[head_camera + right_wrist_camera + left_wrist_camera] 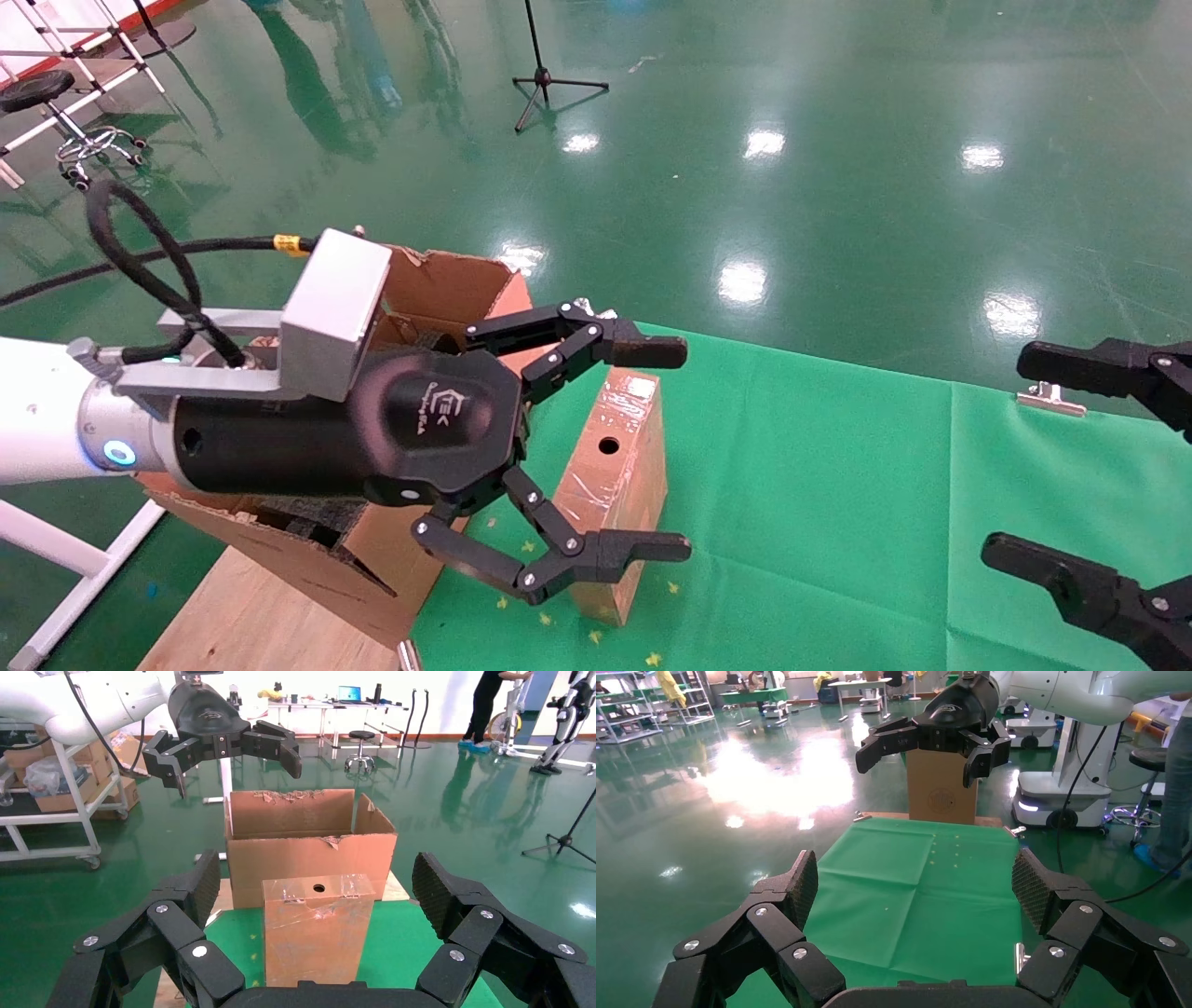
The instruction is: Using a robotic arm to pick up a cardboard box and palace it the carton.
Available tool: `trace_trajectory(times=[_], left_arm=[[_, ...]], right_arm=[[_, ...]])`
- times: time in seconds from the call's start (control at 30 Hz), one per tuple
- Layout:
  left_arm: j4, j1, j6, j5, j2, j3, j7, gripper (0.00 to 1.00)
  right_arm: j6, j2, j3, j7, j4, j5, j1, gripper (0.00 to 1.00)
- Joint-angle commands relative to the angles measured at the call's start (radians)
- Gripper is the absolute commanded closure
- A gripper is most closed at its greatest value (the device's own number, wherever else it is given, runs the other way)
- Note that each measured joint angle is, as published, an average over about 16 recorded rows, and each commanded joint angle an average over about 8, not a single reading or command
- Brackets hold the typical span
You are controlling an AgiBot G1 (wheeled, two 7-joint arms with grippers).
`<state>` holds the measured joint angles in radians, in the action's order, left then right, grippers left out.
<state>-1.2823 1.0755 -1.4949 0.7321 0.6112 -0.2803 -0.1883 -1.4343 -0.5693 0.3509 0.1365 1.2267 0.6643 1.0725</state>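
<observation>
The cardboard box [615,457], narrow, brown and tape-wrapped with a round hole in its top face, stands upright on the green cloth [838,485], right beside the carton [447,280]. The carton is large with torn edges and dark foam inside. The robotic arm's left gripper [686,450] is open and empty; the right wrist view shows it [225,762] hanging well above the carton [309,857] and the box [316,945]. My right gripper [1004,455] is open and empty at the cloth's right side, facing the box from a distance. The left wrist view shows only cloth between its own fingers [807,881].
The carton rests on a wooden board [242,615] at the table's left end. A metal clip [1048,399] holds the cloth's far edge. Another brown box [940,790] stands on the table's right end. A tripod [545,79] and a stool [56,102] are on the floor beyond.
</observation>
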Motion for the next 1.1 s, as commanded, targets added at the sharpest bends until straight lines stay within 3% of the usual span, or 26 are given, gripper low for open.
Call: trace_trajectory(times=[0.03,0.53,0.6,0.83,0.9,1.1], left_arm=[[0.000,0.000,0.000,0.000,0.000,0.000,0.000,0.00],[0.000,0.000,0.000,0.000,0.000,0.000,0.000,0.00],[-0.001,0.000,0.000,0.001,0.000,0.000,0.001,0.00],[-0.002,0.026,0.002,0.052,-0.005,-0.009,0.021,0.00],[-0.001,0.050,0.008,0.094,-0.003,-0.022,0.024,0.00],[0.016,0.134,0.047,0.220,0.022,-0.067,0.002,0.00]], right_arm=[[0.000,0.000,0.000,0.000,0.000,0.000,0.000,0.00],[0.000,0.000,0.000,0.000,0.000,0.000,0.000,0.00],[0.000,0.000,0.000,0.000,0.000,0.000,0.000,0.11],[0.000,0.000,0.000,0.000,0.000,0.000,0.000,0.94],[0.000,0.000,0.000,0.000,0.000,0.000,0.000,1.00],[0.000,0.000,0.000,0.000,0.000,0.000,0.000,1.00]])
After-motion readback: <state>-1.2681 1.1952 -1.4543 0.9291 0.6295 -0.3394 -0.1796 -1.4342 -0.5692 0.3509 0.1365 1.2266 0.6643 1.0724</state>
